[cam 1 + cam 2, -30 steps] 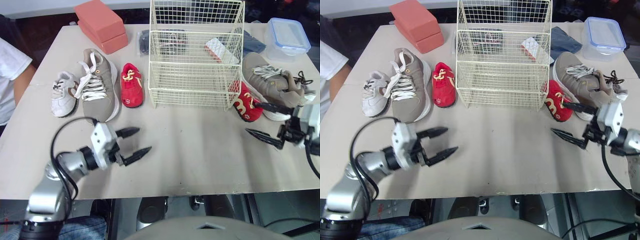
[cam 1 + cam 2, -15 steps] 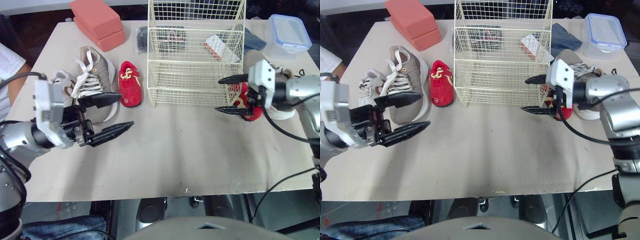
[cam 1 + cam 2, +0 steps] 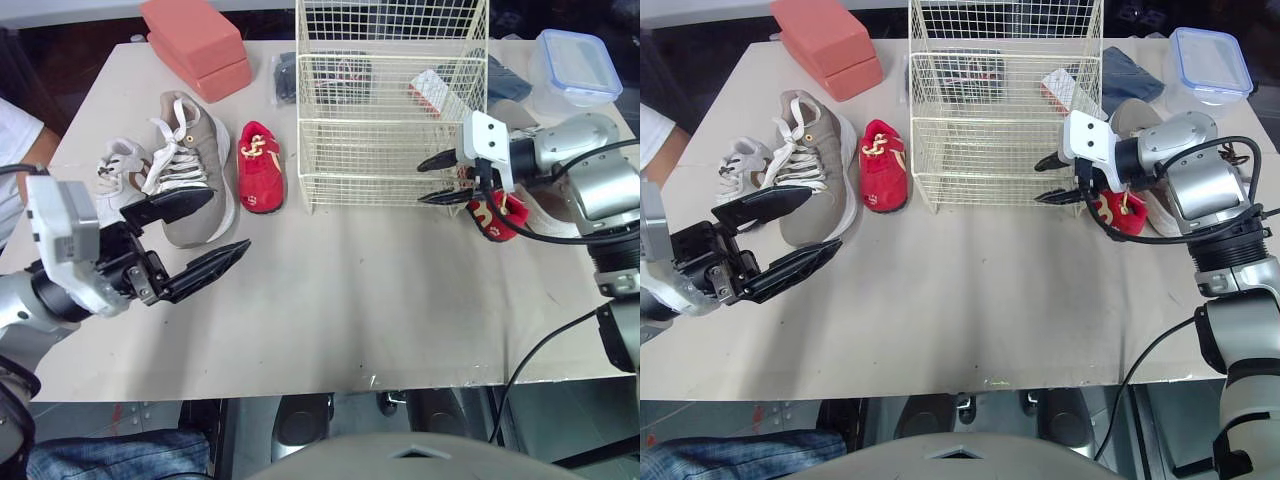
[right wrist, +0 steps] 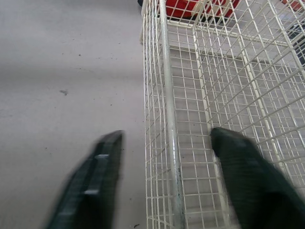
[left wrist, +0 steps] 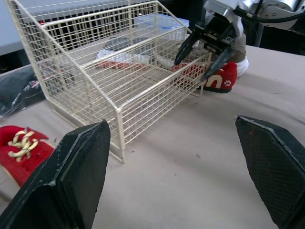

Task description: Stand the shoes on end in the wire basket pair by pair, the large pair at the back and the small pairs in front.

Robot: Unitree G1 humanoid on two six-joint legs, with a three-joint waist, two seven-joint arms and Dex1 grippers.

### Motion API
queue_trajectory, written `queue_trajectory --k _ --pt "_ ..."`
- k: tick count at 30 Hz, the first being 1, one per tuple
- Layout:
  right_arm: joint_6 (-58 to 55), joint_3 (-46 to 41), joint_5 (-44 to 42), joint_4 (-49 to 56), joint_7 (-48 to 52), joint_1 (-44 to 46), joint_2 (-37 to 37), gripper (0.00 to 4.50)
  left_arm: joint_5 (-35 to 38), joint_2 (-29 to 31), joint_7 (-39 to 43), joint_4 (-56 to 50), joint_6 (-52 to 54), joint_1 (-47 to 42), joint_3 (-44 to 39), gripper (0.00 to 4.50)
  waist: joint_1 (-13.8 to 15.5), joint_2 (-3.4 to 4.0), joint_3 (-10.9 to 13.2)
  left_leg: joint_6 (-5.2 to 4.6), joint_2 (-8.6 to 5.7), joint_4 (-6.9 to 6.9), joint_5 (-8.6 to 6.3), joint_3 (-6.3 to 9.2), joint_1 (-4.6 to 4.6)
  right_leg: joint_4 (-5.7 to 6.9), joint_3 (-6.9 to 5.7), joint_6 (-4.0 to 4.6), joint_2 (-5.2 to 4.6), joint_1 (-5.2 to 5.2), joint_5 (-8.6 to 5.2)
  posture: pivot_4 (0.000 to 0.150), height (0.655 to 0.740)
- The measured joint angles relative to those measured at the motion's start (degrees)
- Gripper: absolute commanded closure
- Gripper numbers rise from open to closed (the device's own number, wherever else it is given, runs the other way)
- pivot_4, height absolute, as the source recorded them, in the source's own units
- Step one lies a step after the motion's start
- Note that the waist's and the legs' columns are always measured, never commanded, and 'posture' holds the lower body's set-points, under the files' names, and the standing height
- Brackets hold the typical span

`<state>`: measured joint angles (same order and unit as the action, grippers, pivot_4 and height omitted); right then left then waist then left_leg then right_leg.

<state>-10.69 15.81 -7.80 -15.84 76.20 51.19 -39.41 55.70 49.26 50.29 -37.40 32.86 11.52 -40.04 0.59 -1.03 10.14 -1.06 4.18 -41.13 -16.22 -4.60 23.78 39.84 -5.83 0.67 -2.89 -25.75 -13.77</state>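
Observation:
The cream wire basket (image 3: 390, 120) stands at the back middle of the table. To its left lie a small red shoe (image 3: 262, 167), a large tan shoe (image 3: 190, 170) and a small white shoe (image 3: 120, 182). At its right lie the other red shoe (image 3: 497, 213) and, partly hidden by my right arm, the other tan shoe (image 3: 1132, 117). My right gripper (image 3: 428, 180) is at the basket's front right corner, open, its fingers either side of the front top rail. My left gripper (image 3: 228, 220) hovers open over the table in front of the tan shoe.
Pink foam blocks (image 3: 195, 45) sit at the back left. A blue-lidded plastic box (image 3: 583, 68) is at the back right. A black packet (image 3: 288, 80), a red-and-white card (image 3: 438, 96) and denim cloth (image 3: 510, 80) lie behind the basket. A person's sleeve (image 3: 15, 140) shows at the left edge.
My right gripper has swung in from the table's right edge to the basket's corner and its fingers have narrowed. My left gripper has risen, still wide open.

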Motion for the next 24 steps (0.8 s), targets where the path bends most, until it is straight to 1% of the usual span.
queue_trajectory --k 1,2,11,20,24 --pt "-0.02 0.0 0.16 0.0 0.34 0.08 0.0 4.08 -0.03 0.0 0.02 0.0 -0.07 -0.01 0.0 0.0 0.02 0.0 0.0 0.0 0.0 0.0 0.0 0.0 0.0 0.0 0.0 0.01 0.0 0.0 0.0 0.15 0.686" --pt "-0.02 -0.01 0.27 0.01 0.52 0.09 0.0 4.41 -0.02 0.0 0.03 0.01 -0.13 -0.03 0.0 0.0 0.02 0.0 0.0 0.0 0.0 0.0 0.0 0.0 0.01 -0.01 0.0 0.02 0.0 0.0 0.01 0.15 0.686" --pt "-0.76 -0.44 0.84 1.84 0.8 -0.79 -0.49 4.41 -0.44 0.18 0.94 1.15 -0.74 -1.45 0.25 0.0 0.07 0.0 0.0 0.01 -0.01 0.01 0.0 0.0 0.04 -0.03 -0.01 0.11 0.02 -0.01 0.06 0.15 0.686" --pt "-10.81 -0.93 -0.03 14.42 -1.62 -4.08 -1.86 4.41 -1.46 0.62 2.55 3.32 -0.76 -2.77 2.13 0.0 0.08 0.02 0.01 0.02 -0.01 0.03 0.0 0.0 0.06 -0.05 -0.01 0.08 0.0 -0.03 0.04 0.15 0.686" --pt "-12.55 -0.95 -0.46 17.19 -1.82 -5.11 -2.48 4.41 -1.57 0.65 3.06 3.64 -0.76 -3.38 2.27 0.0 0.08 0.02 0.01 0.01 -0.01 0.03 0.0 -0.01 0.06 -0.05 -0.01 0.05 0.0 -0.04 0.03 0.15 0.686"
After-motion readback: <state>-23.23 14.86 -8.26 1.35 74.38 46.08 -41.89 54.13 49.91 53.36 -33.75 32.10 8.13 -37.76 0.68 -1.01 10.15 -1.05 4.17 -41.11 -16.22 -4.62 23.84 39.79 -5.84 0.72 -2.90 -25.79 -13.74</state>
